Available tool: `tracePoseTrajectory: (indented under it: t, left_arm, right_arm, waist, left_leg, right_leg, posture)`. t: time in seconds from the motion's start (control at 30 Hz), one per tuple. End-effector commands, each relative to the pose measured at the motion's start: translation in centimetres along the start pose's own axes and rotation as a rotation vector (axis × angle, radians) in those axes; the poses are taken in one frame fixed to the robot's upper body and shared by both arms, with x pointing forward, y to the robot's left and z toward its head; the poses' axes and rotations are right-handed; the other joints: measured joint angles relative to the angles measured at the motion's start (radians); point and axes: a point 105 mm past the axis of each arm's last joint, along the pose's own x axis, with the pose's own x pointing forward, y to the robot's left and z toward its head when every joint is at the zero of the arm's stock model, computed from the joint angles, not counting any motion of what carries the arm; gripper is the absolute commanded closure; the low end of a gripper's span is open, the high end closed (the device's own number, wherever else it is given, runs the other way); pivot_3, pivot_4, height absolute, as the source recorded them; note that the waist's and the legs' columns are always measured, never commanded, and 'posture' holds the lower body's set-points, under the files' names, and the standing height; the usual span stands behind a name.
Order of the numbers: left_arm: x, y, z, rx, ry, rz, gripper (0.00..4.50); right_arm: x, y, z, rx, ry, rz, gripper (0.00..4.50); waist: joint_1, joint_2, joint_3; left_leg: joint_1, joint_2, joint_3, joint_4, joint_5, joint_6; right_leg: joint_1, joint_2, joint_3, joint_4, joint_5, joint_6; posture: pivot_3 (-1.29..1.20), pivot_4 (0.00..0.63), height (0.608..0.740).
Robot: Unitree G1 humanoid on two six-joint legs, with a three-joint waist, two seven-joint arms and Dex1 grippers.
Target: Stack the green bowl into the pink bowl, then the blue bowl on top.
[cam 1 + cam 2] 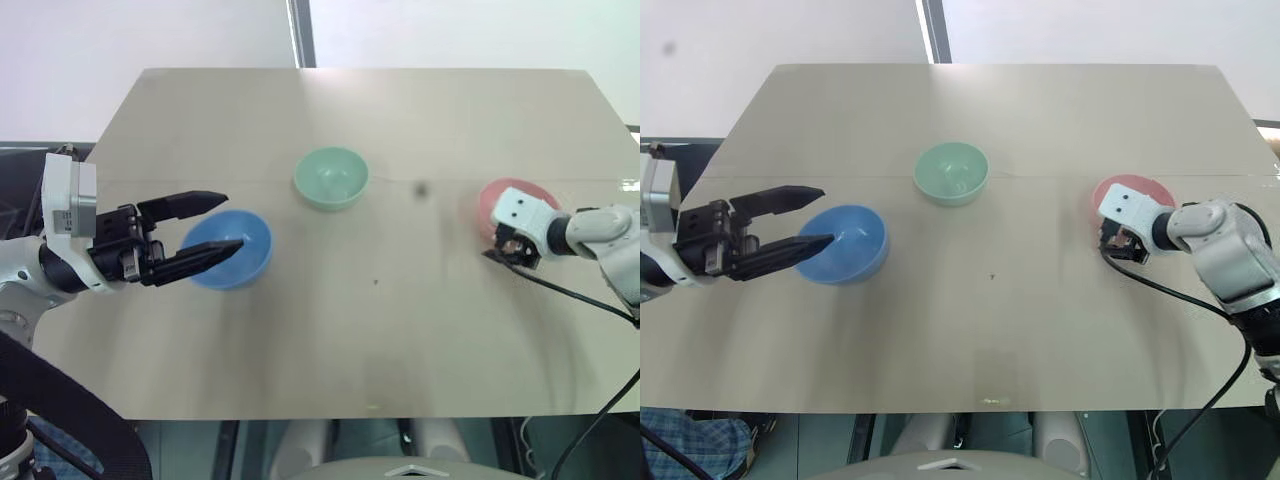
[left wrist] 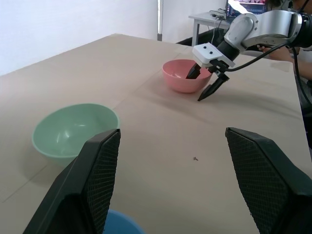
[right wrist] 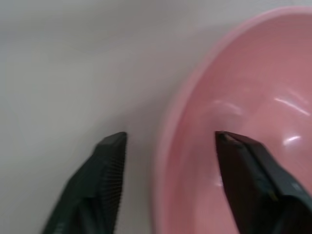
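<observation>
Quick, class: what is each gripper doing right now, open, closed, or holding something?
Left gripper: open, holding nothing, by the blue bowl.
Right gripper: open, jaws straddling the pink bowl rim, not yet gripping.

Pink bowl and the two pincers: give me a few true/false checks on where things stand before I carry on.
1. The right pincer straddles the rim of the pink bowl, one finger inside and one outside. True.
2. The green bowl already sits inside the pink bowl. False: it stands alone on the table, apart from the other two bowls.
3. The left pincer is open, its fingers well above the blue bowl, not around its rim. True.
4. The blue bowl is stacked on the green bowl. False: it rests on the table by itself, to the robot's left of the green bowl.
5. The right pincer has lifted the pink bowl. False: the bowl rests on the table.
</observation>
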Motion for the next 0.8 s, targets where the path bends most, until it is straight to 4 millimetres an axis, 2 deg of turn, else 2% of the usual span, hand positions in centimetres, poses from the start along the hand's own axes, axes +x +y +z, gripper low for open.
tracePoseTrajectory:
  t: [0.03,0.07,0.13,0.17,0.3,0.4,0.53,0.63,0.8]
  left_arm:
    - [-0.1,-0.6,1.1,0.044,-0.007,-0.012,0.84]
    - [-0.1,-0.6,1.2,0.042,-0.007,-0.012,0.84]
    - [-0.1,-0.6,1.1,0.040,-0.006,-0.011,0.84]
    - [-0.1,-0.6,1.1,0.039,-0.005,-0.009,0.84]
    - [-0.1,-0.4,0.8,0.038,0.003,0.004,0.84]
    - [-0.1,-0.3,0.8,0.037,0.004,0.002,0.84]
    - [0.2,-0.1,0.9,0.038,0.006,-0.003,0.84]
    - [0.4,-0.1,0.9,0.037,0.005,-0.012,0.84]
    - [0.6,0.1,0.9,0.038,0.006,-0.019,0.84]
  right_arm:
    - [-0.1,-0.9,0.0,-0.019,0.017,-0.030,2.96]
    - [0.0,-0.8,0.1,-0.020,0.014,-0.021,3.28]
    - [0.0,-0.4,0.2,-0.037,0.014,0.002,4.21]
    - [0.1,-0.2,0.2,-0.049,0.017,0.010,4.41]
    - [0.0,0.6,0.3,-0.111,0.015,0.044,4.41]
    - [-0.5,1.5,3.1,-0.176,-0.087,0.063,4.41]
    - [-1.7,5.4,8.9,-0.342,-0.280,0.126,4.41]
    - [-2.3,8.8,12.3,-0.418,-0.389,0.181,4.41]
    - [-2.7,13.2,15.4,-0.503,-0.501,0.262,4.41]
  waist:
    - [-0.001,0.000,0.000]
    - [-0.002,0.000,0.000]
    - [-0.006,-0.001,-0.001]
    - [-0.008,-0.002,-0.002]
    - [-0.011,-0.002,-0.002]
    - [-0.015,-0.002,-0.002]
    - [-0.025,-0.001,-0.001]
    - [-0.022,-0.001,-0.001]
    - [-0.016,-0.002,-0.002]
  left_leg:
    - [0.000,0.000,0.000,0.000,0.000,0.000]
    - [0.000,0.000,0.000,0.000,0.000,0.000]
    - [0.000,0.000,0.000,0.000,0.000,0.000]
    - [0.001,0.000,0.000,0.000,0.000,0.000]
    - [0.003,0.000,-0.001,0.001,0.000,0.000]
    - [0.002,0.000,-0.001,0.000,0.000,0.000]
    - [0.002,0.001,0.001,0.000,0.000,0.000]
    - [0.001,0.001,0.000,0.000,0.000,0.000]
    - [0.000,0.000,-0.002,0.001,0.000,0.000]
  right_leg:
    - [0.000,0.000,0.000,0.000,0.000,0.000]
    - [0.000,0.000,0.000,0.000,0.000,0.000]
    - [0.000,0.000,0.000,0.001,0.000,0.000]
    - [0.001,0.000,0.000,0.001,0.000,0.000]
    - [0.002,0.000,0.000,0.001,0.000,0.000]
    - [0.002,0.000,0.000,0.001,0.000,0.000]
    - [0.000,0.001,0.002,0.002,0.000,0.000]
    - [0.000,0.001,0.001,0.002,0.000,0.000]
    - [0.000,0.000,0.000,0.001,0.000,0.000]
  posture:
    - [0.00,0.150,0.740]
    - [0.00,0.150,0.740]
    - [0.00,0.150,0.740]
    - [0.00,0.150,0.740]
    - [0.00,0.150,0.740]
    - [0.00,0.150,0.740]
    - [0.00,0.150,0.740]
    - [0.00,0.150,0.740]
    - [0.00,0.150,0.740]
